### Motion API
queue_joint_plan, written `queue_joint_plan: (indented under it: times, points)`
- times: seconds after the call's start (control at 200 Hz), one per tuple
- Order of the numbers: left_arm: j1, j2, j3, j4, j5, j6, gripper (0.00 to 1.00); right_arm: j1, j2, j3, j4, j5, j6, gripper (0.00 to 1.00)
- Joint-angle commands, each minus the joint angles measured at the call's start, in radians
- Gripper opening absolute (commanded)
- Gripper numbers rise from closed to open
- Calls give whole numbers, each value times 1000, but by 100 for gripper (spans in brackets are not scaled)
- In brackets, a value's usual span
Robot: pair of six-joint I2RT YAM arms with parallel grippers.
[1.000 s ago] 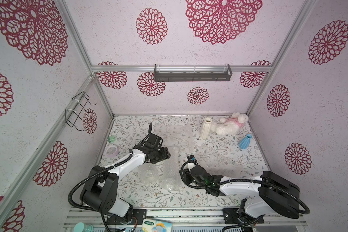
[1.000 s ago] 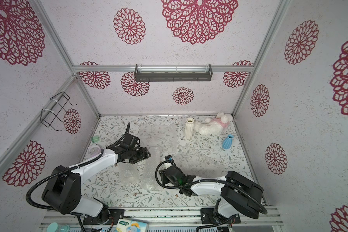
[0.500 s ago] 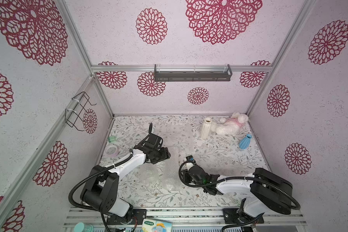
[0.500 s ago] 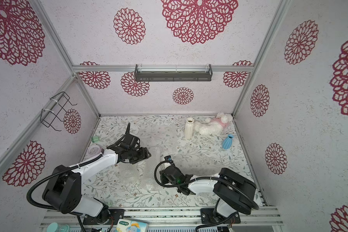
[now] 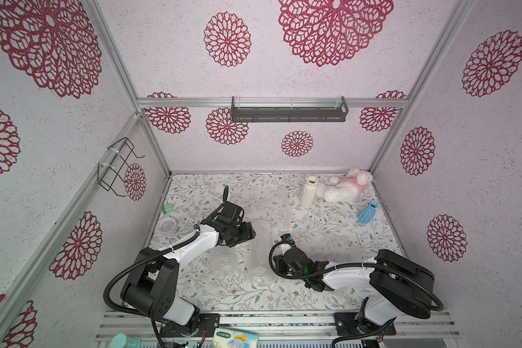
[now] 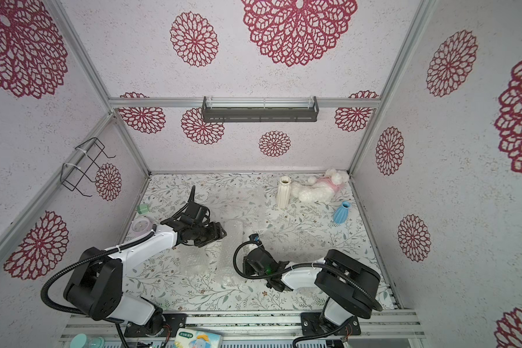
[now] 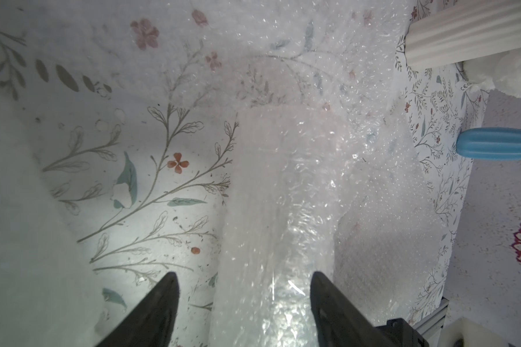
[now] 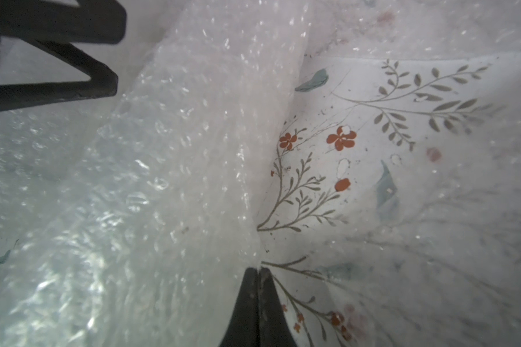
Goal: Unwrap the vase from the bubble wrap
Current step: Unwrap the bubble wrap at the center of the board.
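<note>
Clear bubble wrap (image 5: 253, 256) lies crumpled in the middle of the flowered table (image 5: 211, 289), between my two arms. A thick roll of it (image 7: 271, 228) runs between the fingers of my left gripper (image 7: 244, 279), which is open; one finger (image 7: 166, 297) stands clear of the roll. My right gripper (image 8: 257, 270) is shut on the edge of a bubble wrap sheet (image 8: 193, 156), low over the table. In both top views the left gripper (image 5: 247, 234) sits just behind the bundle and the right gripper (image 6: 245, 266) beside it. The vase is hidden.
At the back right stand a white ribbed pot (image 5: 309, 192) and a small blue pot (image 5: 367, 213), with a white plush toy (image 5: 347, 188) lying between them. A tape roll (image 5: 168, 225) and a green block (image 5: 167, 208) sit by the left wall. More flat wrap (image 5: 262, 197) lies further back.
My right gripper has shut on the wrap's edge and its arm has edged left toward the bundle. The left arm has hardly moved.
</note>
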Motion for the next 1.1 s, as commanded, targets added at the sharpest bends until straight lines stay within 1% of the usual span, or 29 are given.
queue_joint_plan:
  times: [0.0,0.16,0.34,0.625,0.771,0.926,0.996,1.096]
  points:
    - [-3,16,-17,55,14,-21,71,-10,-16,-11,29,17,12,3]
    - [-4,19,-49,143,39,-52,68,-12,-18,-14,31,15,13,2]
    - [-16,9,-73,239,49,-106,63,-13,-19,-13,29,13,14,2]
    - [-62,3,-58,268,37,-153,56,-14,-16,-10,26,10,12,1]
    - [-87,8,-53,264,23,-178,49,-14,-18,-10,26,11,9,1]
    - [-101,-10,-33,243,4,-180,33,-15,-20,-15,29,9,9,0]
    - [-103,-18,-21,229,-2,-176,31,-14,-22,-15,29,12,6,1]
    - [-107,-24,-4,213,-7,-175,25,-14,-23,-16,28,15,0,0]
